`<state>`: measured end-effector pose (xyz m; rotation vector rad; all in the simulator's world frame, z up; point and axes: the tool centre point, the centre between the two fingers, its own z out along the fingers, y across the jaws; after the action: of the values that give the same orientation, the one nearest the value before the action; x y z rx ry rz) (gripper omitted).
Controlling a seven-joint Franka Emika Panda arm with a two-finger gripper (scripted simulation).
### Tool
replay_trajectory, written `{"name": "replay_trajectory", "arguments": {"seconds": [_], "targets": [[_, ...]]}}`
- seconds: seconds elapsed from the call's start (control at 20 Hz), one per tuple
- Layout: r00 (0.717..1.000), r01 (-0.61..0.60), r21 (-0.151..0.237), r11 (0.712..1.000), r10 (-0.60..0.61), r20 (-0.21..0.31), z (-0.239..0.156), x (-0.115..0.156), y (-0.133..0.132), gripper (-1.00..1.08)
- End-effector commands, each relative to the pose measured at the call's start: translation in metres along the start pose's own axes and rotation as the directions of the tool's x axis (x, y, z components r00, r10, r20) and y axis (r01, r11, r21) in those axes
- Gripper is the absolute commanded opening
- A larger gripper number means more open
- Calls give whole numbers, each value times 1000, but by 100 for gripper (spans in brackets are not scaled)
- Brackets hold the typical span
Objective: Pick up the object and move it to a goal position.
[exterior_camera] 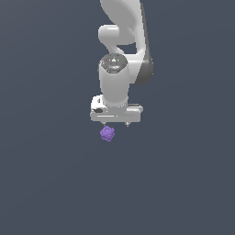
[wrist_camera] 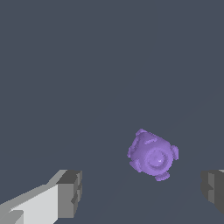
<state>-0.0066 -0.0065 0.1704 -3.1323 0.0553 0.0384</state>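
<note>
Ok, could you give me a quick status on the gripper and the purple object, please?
Gripper open, above the purple object, not touching. Object sits between the fingers, nearer one side. Nothing in the way.

In the exterior view, the object [exterior_camera: 107, 133] lay on the table [exterior_camera: 46, 183] just at six o'clock of the gripper [exterior_camera: 116, 124], toward seven. In the wrist view it sat between the spread jaws, touching neither.

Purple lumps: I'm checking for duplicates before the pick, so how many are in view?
1. The single purple lump lies just below the white hand in the exterior view; the wrist view shows it between the open fingers. None seems hidden.
</note>
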Motion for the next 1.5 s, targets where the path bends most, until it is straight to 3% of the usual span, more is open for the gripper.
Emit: {"name": "replay_trajectory", "arguments": {"seconds": [0.0, 0.45, 0.8, 1.15, 1.45], "targets": [[1000, 0, 0, 1000, 0, 0, 0, 0, 0, 100], [1000, 11, 18, 1000, -10, -20, -22, 7, -13, 100], [1000, -20, 17, 1000, 20, -19, -13, 5, -9, 100], [990, -141, 17, 990, 141, -19, 16, -2, 8, 100], [955, -297, 11, 955, 297, -20, 52, -15, 30, 100]]}}
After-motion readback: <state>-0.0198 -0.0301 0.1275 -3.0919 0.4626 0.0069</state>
